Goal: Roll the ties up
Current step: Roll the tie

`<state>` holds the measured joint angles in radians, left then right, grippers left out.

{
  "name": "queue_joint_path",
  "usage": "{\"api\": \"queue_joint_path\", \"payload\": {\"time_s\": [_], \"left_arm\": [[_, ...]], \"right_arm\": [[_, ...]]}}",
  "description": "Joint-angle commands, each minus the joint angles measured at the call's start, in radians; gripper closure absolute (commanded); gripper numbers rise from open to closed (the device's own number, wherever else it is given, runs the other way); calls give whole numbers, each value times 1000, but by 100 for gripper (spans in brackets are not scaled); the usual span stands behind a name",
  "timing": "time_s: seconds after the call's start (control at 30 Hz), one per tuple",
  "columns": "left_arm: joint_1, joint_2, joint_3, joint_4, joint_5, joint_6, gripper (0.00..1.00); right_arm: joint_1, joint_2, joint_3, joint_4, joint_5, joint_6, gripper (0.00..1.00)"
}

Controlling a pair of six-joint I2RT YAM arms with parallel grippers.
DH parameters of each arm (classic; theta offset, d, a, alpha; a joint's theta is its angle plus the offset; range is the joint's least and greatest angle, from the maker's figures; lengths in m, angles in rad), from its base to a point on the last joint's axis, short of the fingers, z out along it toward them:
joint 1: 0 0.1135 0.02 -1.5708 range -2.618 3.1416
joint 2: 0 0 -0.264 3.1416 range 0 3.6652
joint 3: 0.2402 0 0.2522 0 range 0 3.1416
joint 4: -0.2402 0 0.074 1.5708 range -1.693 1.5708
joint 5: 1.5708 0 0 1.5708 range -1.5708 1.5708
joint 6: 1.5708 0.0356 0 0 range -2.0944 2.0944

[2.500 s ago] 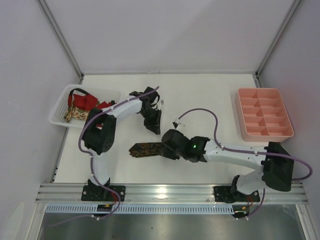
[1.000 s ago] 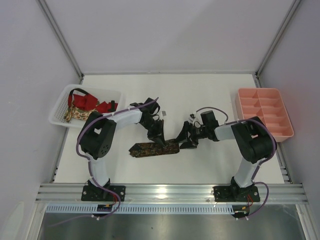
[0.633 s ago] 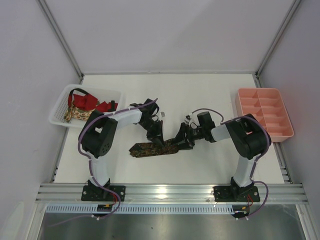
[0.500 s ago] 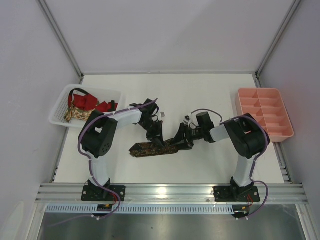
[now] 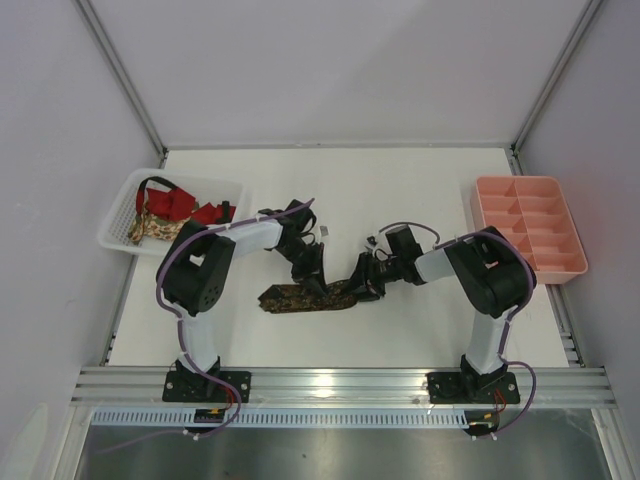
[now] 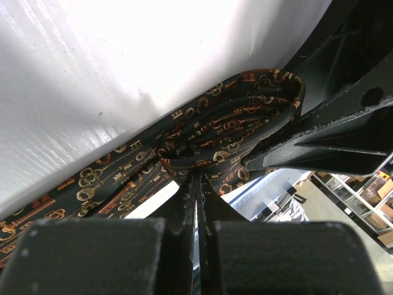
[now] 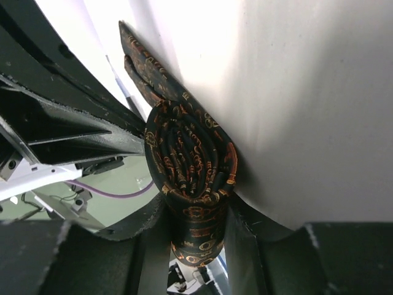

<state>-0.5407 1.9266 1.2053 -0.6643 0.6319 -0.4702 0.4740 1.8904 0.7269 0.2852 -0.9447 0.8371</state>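
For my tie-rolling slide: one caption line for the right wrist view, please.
Fingers of the right gripper hug the rolled end of a dark gold-patterned tie on the table.

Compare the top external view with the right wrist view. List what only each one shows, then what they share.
Only the top external view: the white basket holding a red tie, the pink tray, and the flat unrolled length of the dark patterned tie.
Only the right wrist view: the rolled end seen end-on, its spiral layers visible, sitting between the right fingers.
Both: the same dark patterned tie, partly rolled, lying on the white table.
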Motion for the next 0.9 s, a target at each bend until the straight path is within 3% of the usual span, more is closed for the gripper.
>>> {"api": "queue_joint_path", "payload": {"time_s": [0.0, 0.13, 0.4, 0.5, 0.87], "left_arm": [[1, 11, -16, 40, 2, 12, 98], [-22, 25, -1, 54, 11, -1, 98], [-103, 52, 33, 109, 9, -82, 98], [-104, 35, 30, 117, -1, -91, 98], [-104, 8, -19, 144, -9, -94, 98]], "right_arm": [[21, -46, 66, -160, 67, -38, 80], [28, -79, 146, -387, 132, -125, 100], [29, -97, 359, -1004, 455, -369, 100], [29, -125, 391, -1137, 587, -412, 100], [52, -197, 470, -1362, 903, -400, 100]]}}
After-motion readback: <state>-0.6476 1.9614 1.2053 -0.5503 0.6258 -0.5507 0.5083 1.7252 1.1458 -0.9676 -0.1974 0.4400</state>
